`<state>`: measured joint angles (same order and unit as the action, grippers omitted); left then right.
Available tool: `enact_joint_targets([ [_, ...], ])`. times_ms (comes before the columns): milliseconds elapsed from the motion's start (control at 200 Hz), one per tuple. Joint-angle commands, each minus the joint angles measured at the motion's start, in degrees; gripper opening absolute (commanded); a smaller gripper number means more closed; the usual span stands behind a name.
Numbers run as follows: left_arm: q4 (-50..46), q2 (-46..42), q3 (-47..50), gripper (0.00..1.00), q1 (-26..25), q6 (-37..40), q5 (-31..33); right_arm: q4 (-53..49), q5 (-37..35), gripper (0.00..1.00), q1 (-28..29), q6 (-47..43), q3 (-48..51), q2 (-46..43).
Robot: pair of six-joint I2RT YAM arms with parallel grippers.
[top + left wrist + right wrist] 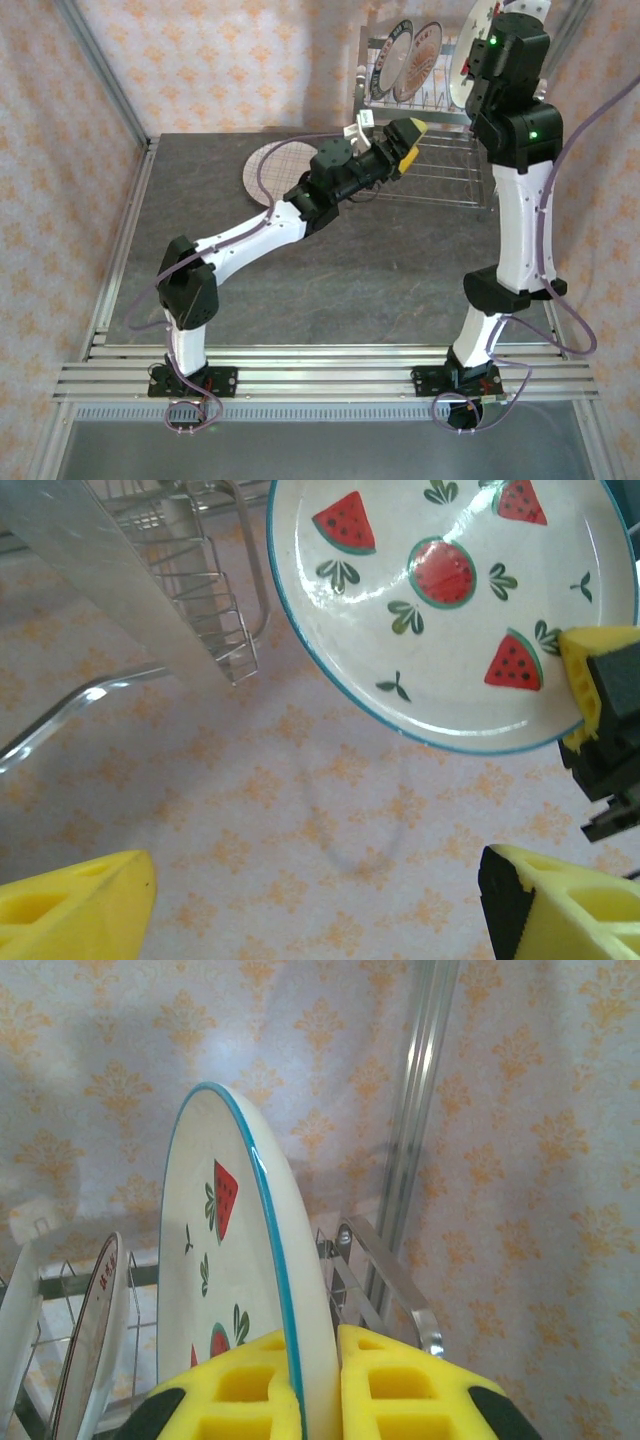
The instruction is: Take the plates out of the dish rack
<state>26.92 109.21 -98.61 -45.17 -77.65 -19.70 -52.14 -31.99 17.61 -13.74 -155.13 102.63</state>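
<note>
Now your watermelon plate stands on edge, its rim clamped between the yellow fingers of your right tool, held up over the dish rack. Your left tool hangs released near the plate's face, not touching it. Two more plates stand in the rack, and a plaid plate lies on the tabletop.

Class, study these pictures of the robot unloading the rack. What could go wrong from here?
1. The right fingers pinch the watermelon plate only at its rim, held high; it might slip and fall.
2. The open left fingers sit below that plate, beside the rack; lowering it could strike them or the racked plates.
</note>
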Motion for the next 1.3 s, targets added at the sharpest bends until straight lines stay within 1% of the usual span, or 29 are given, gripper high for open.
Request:
enact_joint_targets([
  [0, 4.90, 2.92, -4.33, 0.83, -0.85, -3.06, -0.51, 2.49, -0.57, 0.00, 0.24, 3.52, -0.16, -4.83],
  [305, 6.39, 9.83, -12.34, 0.82, -2.75, -5.56, -1.15, -3.05, 1.41, 0.00, 0.21, 8.02, 5.37, -11.86],
  [475, 8.07, 13.04, -15.64, 0.79, -3.20, -7.79, -1.47, -6.34, 3.28, 0.00, 0.23, 10.94, 7.94, -14.88],
  [746, 10.66, 15.70, -17.80, 0.72, -3.69, -10.64, -1.92, -9.82, 7.35, 0.00, 0.19, 15.46, 10.46, -17.75],
  [861, 12.27, 16.39, -17.76, 0.69, -3.72, -11.96, -1.93, -11.64, 9.42, 0.00, 0.24, 17.39, 10.62, -18.11],
  [926, 12.60, 16.31, -17.64, 0.64, -3.70, -12.18, -2.01, -11.94, 9.94, 0.00, 0.24, 18.01, 11.55, -18.65],
  [1041, 13.71, 15.45, -16.18, 0.62, -3.70, -12.20, -1.66, -11.15, 10.62, 0.00, 0.19, 18.30, 13.64, -19.68],
  [1156, 14.95, 14.18, -14.03, 0.59, -3.70, -12.11, -1.22, -11.49, 11.55, 0.00, 0.07, 18.88, 14.02, -19.74],
  [1291, 16.18, 12.75, -11.30, 0.49, -3.70, -12.00, -1.04, -11.23, 13.42, 0.00, -0.97, 19.92, 15.80, -20.35],
])
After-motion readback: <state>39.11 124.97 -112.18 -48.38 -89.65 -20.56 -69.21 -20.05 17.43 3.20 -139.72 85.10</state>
